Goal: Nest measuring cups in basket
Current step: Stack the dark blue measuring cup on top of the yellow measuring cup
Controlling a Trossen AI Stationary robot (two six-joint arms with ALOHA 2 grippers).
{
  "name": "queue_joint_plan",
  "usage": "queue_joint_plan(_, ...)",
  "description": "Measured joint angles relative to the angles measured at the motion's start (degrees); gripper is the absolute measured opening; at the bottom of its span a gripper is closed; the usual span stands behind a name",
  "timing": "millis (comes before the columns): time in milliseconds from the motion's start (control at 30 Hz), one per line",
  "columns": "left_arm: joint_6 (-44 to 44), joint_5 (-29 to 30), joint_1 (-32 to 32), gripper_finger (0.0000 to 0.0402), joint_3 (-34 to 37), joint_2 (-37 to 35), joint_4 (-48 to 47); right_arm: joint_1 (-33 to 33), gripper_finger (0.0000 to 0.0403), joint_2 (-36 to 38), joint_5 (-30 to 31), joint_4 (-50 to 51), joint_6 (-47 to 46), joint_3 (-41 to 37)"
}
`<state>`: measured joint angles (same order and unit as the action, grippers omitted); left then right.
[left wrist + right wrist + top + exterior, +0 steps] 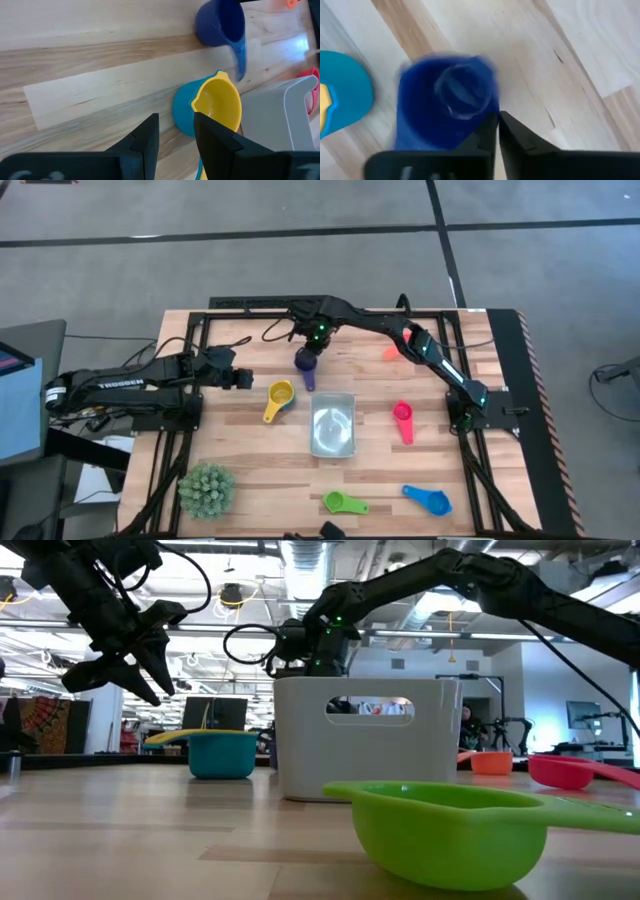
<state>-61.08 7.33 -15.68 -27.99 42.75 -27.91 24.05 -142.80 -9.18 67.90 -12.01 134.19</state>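
Observation:
The purple measuring cup point(305, 364) sits near the table's far middle, with my right gripper point(314, 340) shut on it from the far side. A yellow cup point(281, 393) is nested in the teal cup point(182, 112), left of the pale grey basket point(332, 442). My left gripper point(175, 132) hovers open above the table, left of that pair. Resting on the table are the orange cup point(391, 352), pink cup point(403, 420), green cup point(344, 502) and blue cup point(428, 500). My right gripper point(498, 131) pinches the purple cup at the bowl's wall point(479, 116), on the side away from its handle point(240, 57). One finger seems to be inside the bowl and one outside. The fingers point down from above. I cannot tell whether the cup is lifted clear.
A spiky green plant ball point(207, 488) sits at the near left. The basket point(360, 735) stands mid-table with nothing in it. Bare wood lies between the basket and the near cups. The right arm point(430, 350) stretches across the far right part of the table.

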Motion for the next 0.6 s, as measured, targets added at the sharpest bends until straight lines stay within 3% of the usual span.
queue_joint_plan(67, -0.2, 0.0, 0.0, 0.0110, 0.0, 0.0, 0.0, 0.1, 0.0010, 0.0, 0.0, 0.1, 0.0, 0.0)
queue_joint_plan(267, -0.9, 0.0, 0.0, 0.0110, 0.0, 0.0, 0.0, 0.4, 0.0012, 0.0, 0.4, 4.6, -1.5, 0.0)
queue_joint_plan(600, -1.3, 0.0, 0.0, 0.0110, 0.0, 0.0, 0.0, 1.4, 0.0018, 2.2, 8.5, 13.9, -2.1, 0.0)
